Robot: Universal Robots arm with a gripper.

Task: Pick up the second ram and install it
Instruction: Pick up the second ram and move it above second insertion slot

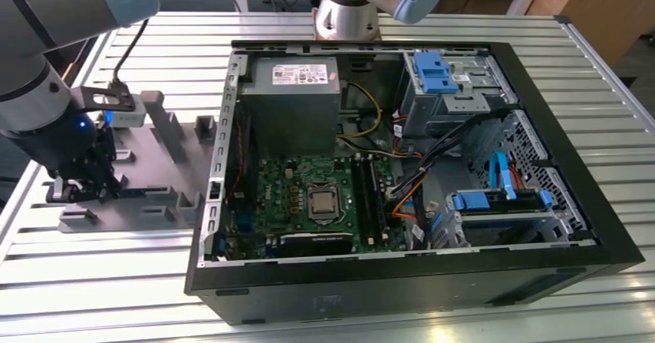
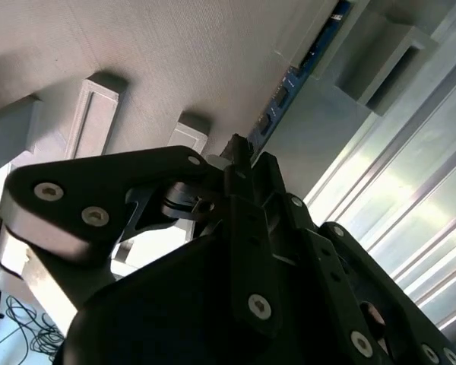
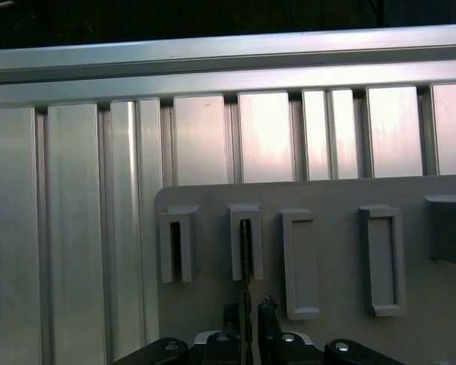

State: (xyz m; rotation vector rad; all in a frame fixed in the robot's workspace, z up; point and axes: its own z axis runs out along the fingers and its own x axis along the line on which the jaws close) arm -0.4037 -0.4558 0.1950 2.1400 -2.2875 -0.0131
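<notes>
The second ram is a thin blue-green board standing on edge in a slot block of the grey tray. In the first wrist view the second ram appears edge-on as a dark thin line in the slot. My gripper is low over the tray at the exterior view's left. Its black fingers sit loosely on either side of the stick's near end. My gripper is part open around the board's edge, and the stick still sits in the tray.
An open computer case lies at the exterior view's right, with its motherboard and black memory slots exposed. Several upright blocks rise from the tray. A ribbed metal table lies underneath.
</notes>
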